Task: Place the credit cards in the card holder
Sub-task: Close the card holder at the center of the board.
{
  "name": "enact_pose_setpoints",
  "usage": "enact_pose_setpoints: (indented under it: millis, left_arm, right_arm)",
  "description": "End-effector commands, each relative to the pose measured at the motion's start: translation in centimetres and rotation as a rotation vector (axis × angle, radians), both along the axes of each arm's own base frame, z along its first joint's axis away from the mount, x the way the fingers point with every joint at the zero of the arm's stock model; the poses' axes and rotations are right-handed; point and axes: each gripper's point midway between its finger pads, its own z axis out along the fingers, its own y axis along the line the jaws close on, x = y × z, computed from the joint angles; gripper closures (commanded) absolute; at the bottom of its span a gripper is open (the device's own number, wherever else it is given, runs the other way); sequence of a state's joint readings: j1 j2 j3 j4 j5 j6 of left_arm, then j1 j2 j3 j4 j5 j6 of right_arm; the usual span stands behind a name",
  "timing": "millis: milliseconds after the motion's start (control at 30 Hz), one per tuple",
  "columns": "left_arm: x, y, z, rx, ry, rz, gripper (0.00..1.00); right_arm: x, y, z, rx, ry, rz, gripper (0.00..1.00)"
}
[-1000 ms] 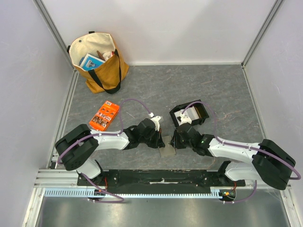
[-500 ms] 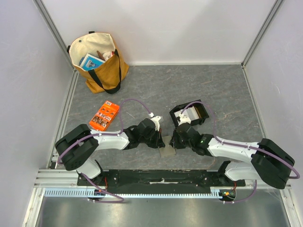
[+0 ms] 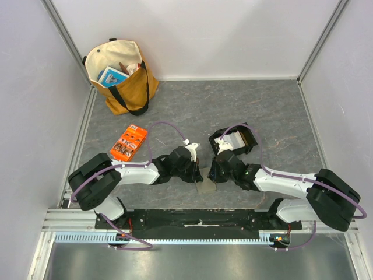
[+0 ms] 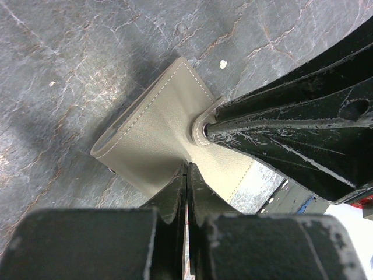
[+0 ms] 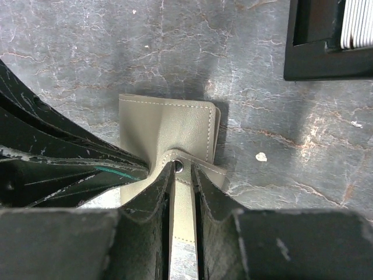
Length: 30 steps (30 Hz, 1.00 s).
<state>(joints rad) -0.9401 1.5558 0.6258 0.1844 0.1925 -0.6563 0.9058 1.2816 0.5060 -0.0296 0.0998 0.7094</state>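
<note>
Grey marbled tabletop fills the walled cell, with a tan tote bag in the upper left corner and an orange printed packet left of centre, both well apart from the work. The olive-grey card holder lies low in the centre of the overhead view, and both arms reach in to meet over it. The left gripper has its fingers drawn almost together, with only a pale sliver showing between them, and it pinches the near edge of the wallet. The right gripper is likewise closed down to a narrow slot, poised over the flap that carries the snap stud, and the leather lies flat beneath it. This two-sided approach looks meant to anchor one leaf while the other is pulled away, since a flat folding wallet would slide rather than open under a single pull. It lies on the table and is not yet spread. The credit cards stand stacked on edge in the black tray at the upper right of the right wrist view, near the holder but clear of it. None appears to be loaded, so the task seems to be at its opening step.
</note>
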Motion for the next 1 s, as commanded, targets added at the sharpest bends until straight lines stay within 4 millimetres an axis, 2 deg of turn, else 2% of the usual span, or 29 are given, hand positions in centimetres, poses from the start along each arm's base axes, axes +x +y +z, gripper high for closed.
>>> enact_pose_setpoints:
  millis: [0, 267, 700, 967]
  left_arm:
    - [-1.4, 2.4, -3.1, 0.144, 0.043, -0.023, 0.98]
    - [-1.2, 2.3, -3.1, 0.147, 0.04, -0.021, 0.98]
    - [-1.3, 2.5, -3.2, 0.151, 0.042, -0.016, 0.98]
    - [-1.3, 2.4, -3.2, 0.151, 0.043, -0.019, 0.98]
  right_arm:
    - [-0.7, 0.9, 0.6, 0.018, 0.014, 0.07, 0.78]
    - [-1.2, 0.2, 1.1, 0.011, 0.009, 0.081, 0.78]
    - [1.4, -0.3, 3.8, 0.014, -0.101, -0.032, 0.76]
    - [1.8, 0.2, 2.8, 0.003, -0.079, -0.039, 0.75]
